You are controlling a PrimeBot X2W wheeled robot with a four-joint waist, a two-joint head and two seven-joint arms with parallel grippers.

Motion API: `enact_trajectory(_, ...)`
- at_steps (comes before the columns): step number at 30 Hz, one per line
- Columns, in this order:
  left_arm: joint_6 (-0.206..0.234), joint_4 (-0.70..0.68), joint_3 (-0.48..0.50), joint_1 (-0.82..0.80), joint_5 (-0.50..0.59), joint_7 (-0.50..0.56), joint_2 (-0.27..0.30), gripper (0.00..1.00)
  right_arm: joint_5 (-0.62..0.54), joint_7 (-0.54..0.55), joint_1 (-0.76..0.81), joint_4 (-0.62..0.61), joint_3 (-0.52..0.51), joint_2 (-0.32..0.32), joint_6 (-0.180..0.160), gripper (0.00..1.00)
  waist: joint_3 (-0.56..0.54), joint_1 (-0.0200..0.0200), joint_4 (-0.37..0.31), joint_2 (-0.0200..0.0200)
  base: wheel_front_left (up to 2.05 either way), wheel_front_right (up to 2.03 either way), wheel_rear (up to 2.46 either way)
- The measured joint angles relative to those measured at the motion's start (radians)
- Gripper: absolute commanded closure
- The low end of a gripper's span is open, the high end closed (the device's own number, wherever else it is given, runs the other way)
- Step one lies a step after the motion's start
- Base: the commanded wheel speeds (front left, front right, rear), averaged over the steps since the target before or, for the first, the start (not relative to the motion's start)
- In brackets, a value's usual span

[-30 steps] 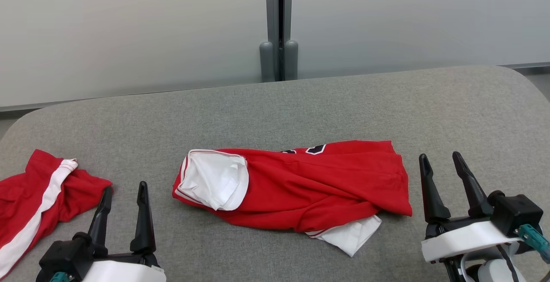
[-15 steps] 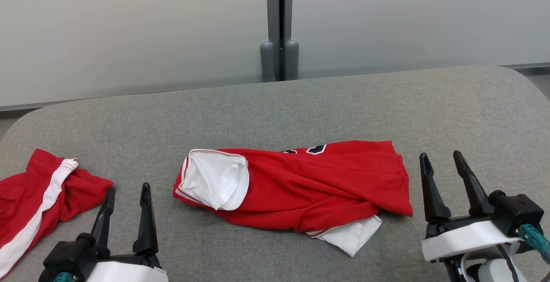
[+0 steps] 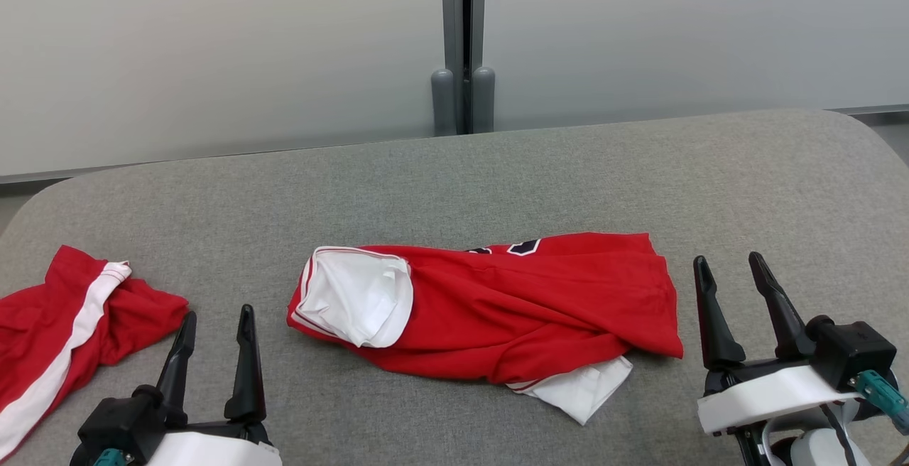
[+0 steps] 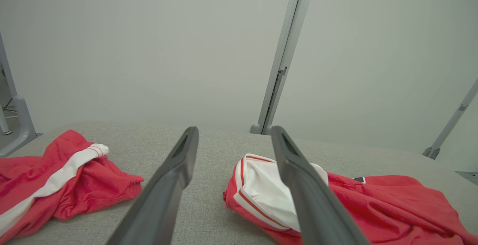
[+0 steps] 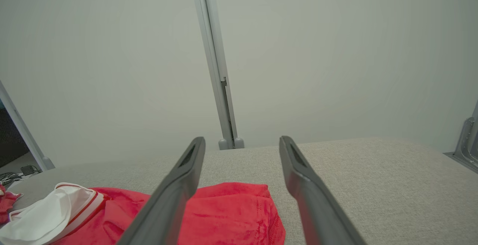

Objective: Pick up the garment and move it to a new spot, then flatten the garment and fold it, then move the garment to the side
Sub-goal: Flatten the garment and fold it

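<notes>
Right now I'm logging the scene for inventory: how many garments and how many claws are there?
Garments: 2, the middle garment and the left garment
Claws: 2, the left claw and the right claw
Total: 4

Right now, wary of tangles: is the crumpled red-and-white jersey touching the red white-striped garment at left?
Apart: head view shows bare grey tabletop between jersey and striped garment.

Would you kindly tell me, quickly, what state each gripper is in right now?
The left gripper is open and holds nothing.
The right gripper is open and holds nothing.
</notes>
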Motion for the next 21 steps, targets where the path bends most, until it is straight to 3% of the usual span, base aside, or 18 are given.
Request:
enact_trajectory(10,-0.008,0.011,-0.016,-0.006,-0.007,0.005,0.0,0.0,0.003,0.0,-0.004,0.013,0.008,-0.008,0.0,0.0,0.003,0.0,0.001,0.0,0.0,0.0,0.0)
enact_trajectory(21,-0.041,0.082,-0.087,-0.037,-0.029,0.13,0.0,0.0,0.011,0.0,-0.026,0.029,0.008,-0.023,0.0,0.0,0.028,0.0,-0.009,0.0,0.0,0.0,0.0)
